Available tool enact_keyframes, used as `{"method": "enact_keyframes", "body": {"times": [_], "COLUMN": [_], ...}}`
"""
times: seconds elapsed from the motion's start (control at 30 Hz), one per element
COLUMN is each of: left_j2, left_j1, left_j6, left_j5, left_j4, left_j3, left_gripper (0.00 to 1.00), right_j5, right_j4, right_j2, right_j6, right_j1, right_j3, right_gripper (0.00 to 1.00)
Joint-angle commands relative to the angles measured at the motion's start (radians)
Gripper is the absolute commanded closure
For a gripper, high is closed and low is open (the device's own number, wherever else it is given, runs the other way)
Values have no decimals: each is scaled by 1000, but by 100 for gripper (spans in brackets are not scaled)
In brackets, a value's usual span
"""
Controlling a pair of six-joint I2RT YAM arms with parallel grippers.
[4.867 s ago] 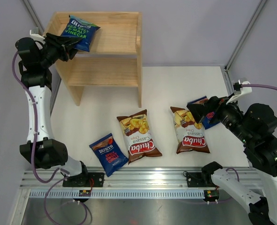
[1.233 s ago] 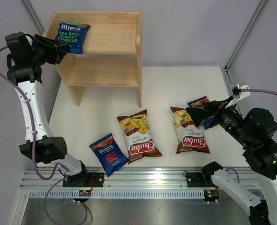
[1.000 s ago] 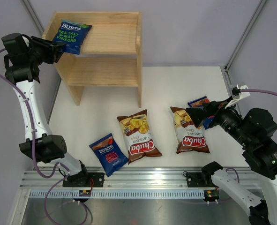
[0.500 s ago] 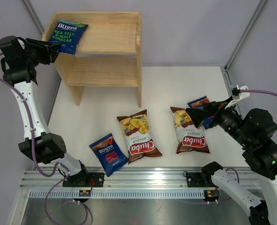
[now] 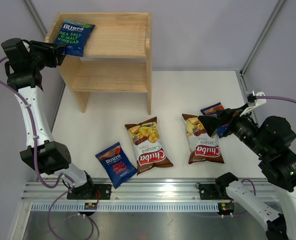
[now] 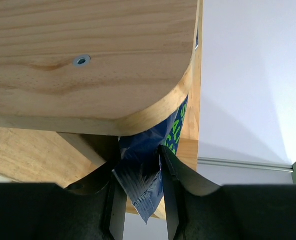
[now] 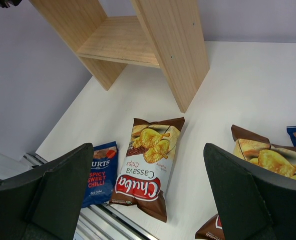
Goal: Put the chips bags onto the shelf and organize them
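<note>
A blue Burts sea salt and vinegar bag (image 5: 72, 38) rests at the left front corner of the top tier of the wooden shelf (image 5: 122, 42). Its lower corner hangs out past the side panel. The left gripper (image 6: 140, 172) reaches in from the shelf's left side and pinches the bag's crimped seam between narrowly set jaws, just beside the panel's rounded corner. The right gripper (image 5: 208, 124) hovers above the white table (image 5: 107, 110) with jaws spread wide, holding nothing. Four bags lie flat below: one Chuba bag (image 5: 149, 146) near the centre, a second Chuba bag (image 5: 204, 140) to its right, a Burts spicy chilli bag (image 5: 116, 164) near the front rail, and another blue bag (image 5: 214, 108) partly hidden behind the right arm. The main risk appears to be the overhang: if let go here, the glossy bag could slide off the edge and drop beside the shelf. If the arm pulls away before the jaws part fully, it could drag the bag off. The fingers sit so close to the panel that a small sideways move could knock the shelf.
</note>
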Motion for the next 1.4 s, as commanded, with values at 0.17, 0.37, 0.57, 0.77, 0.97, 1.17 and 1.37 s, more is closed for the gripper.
{"method": "enact_keyframes", "body": {"times": [0.17, 0.37, 0.57, 0.77, 0.97, 1.17, 1.37], "left_j2": [-85, -162, -182, -228, -318, -456, -757], "left_j1": [-42, -45, -43, -45, -43, -42, -43], "left_j6": [-53, -44, 14, 48, 114, 310, 544], "left_j5": [-74, -146, -165, -197, -243, -355, -190], "left_j4": [124, 141, 92, 52, 38, -109, -95], "left_j3": [-85, -146, -99, -121, -166, -182, -445], "left_gripper": [62, 40, 1, 1, 1, 1, 1], "right_j5": [-7, -5, -28, -41, -80, -286, -495], "right_j4": [44, 38, 35, 26, 23, 85, 257], "right_j2": [-8, -11, 8, 23, 43, 93, 233], "right_j6": [-13, -16, -16, -16, -22, 19, 173], "right_j1": [0, 2, 2, 0, 2, 0, 0], "right_j3": [-6, -2, 7, 21, 27, 7, -74], "right_gripper": [0, 1, 1, 0, 0, 1, 0]}}
